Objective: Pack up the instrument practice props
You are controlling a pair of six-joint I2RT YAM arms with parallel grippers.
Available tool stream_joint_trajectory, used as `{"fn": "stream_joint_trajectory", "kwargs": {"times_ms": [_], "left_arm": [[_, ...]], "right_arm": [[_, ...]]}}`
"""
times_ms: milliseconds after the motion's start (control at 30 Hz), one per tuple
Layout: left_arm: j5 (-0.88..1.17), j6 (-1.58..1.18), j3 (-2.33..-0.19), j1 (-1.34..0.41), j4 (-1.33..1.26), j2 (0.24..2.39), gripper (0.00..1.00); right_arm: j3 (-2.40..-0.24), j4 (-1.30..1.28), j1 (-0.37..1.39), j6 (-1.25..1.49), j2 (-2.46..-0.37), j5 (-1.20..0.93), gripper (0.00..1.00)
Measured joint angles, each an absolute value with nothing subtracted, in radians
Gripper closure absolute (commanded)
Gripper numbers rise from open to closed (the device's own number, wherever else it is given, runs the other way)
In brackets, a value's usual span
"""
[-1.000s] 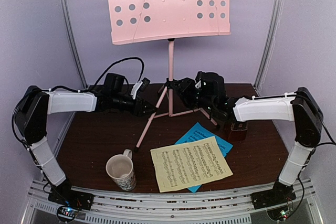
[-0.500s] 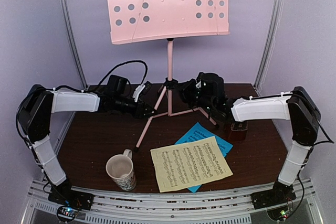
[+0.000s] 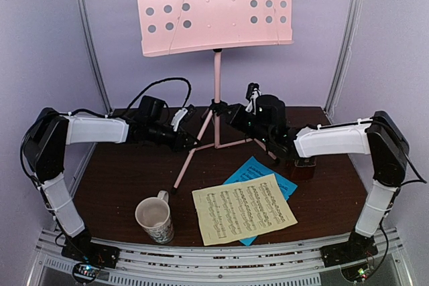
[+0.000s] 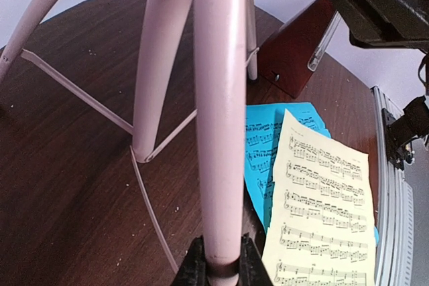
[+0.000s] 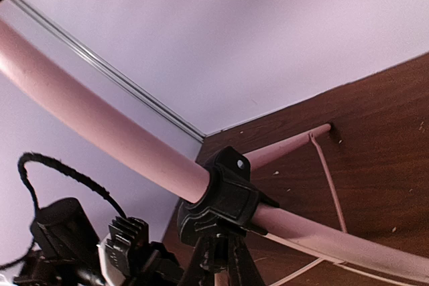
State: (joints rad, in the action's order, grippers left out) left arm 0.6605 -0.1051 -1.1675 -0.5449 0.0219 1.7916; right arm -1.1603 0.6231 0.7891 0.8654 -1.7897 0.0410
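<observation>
Both grippers (image 4: 218, 267) (image 5: 216, 259) seemingly clamp the music stand (image 3: 214, 31).

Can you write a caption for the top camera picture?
The left hand and right hand clamp the pink music stand low down; music sheets and a mug sit nearby.

Pink stand (image 3: 217, 82) (hole-dotted desk (image 3: 214, 31)), yellow sheet (image 3: 244, 209), blue sheet (image 3: 251, 167), cream patterned mug (image 3: 155, 222).
</observation>
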Motion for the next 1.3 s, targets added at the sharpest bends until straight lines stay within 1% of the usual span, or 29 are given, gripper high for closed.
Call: {"fn": "stream_joint_trajectory", "kwargs": {"times_ms": [400, 500, 633, 667, 800, 867, 933, 1000, 1067, 1133, 1300], "left_arm": [[0.658, -0.098, -1.169, -0.553, 0.025, 1.792, 1.00], [0.662, -0.091, -1.169, -0.558, 0.028, 1.792, 1.00], [0.666, -0.087, -1.169, -0.559, 0.031, 1.792, 1.00], [0.666, -0.087, -1.169, -0.559, 0.031, 1.792, 1.00], [0.666, -0.087, -1.169, -0.559, 0.031, 1.792, 1.00], [0.665, -0.087, -1.169, -0.559, 0.031, 1.792, 1.00], [0.661, -0.088, -1.171, -0.559, 0.030, 1.792, 1.00], [0.658, -0.088, -1.171, -0.559, 0.030, 1.792, 1.00], [0.657, -0.089, -1.171, -0.559, 0.030, 1.792, 1.00], [0.656, -0.088, -1.171, -0.559, 0.031, 1.792, 1.00], [0.654, -0.089, -1.172, -0.559, 0.031, 1.792, 1.00]], "right_arm": [[-1.268, 0.424, 0.913, -0.025, -1.789, 0.371, 1.00], [-1.271, 0.433, 0.957, -0.285, -1.803, 0.487, 1.00], [-1.282, 0.534, 1.010, -0.659, -1.866, 0.653, 1.00], [-1.283, 0.579, 1.021, -0.764, -1.888, 0.694, 0.96], [-1.272, 0.715, 1.039, -0.993, -1.936, 0.757, 0.73], [-1.263, 0.714, 1.052, -1.010, -1.934, 0.748, 0.57], [-1.258, 0.685, 1.072, -0.957, -1.917, 0.710, 0.39], [-1.242, 0.642, 1.087, -0.860, -1.879, 0.667, 0.29], [-1.220, 0.601, 1.098, -0.749, -1.826, 0.616, 0.25], [-1.195, 0.566, 1.091, -0.595, -1.761, 0.560, 0.25], [-1.121, 0.545, 0.990, -0.103, -1.650, 0.376, 0.24]]}}
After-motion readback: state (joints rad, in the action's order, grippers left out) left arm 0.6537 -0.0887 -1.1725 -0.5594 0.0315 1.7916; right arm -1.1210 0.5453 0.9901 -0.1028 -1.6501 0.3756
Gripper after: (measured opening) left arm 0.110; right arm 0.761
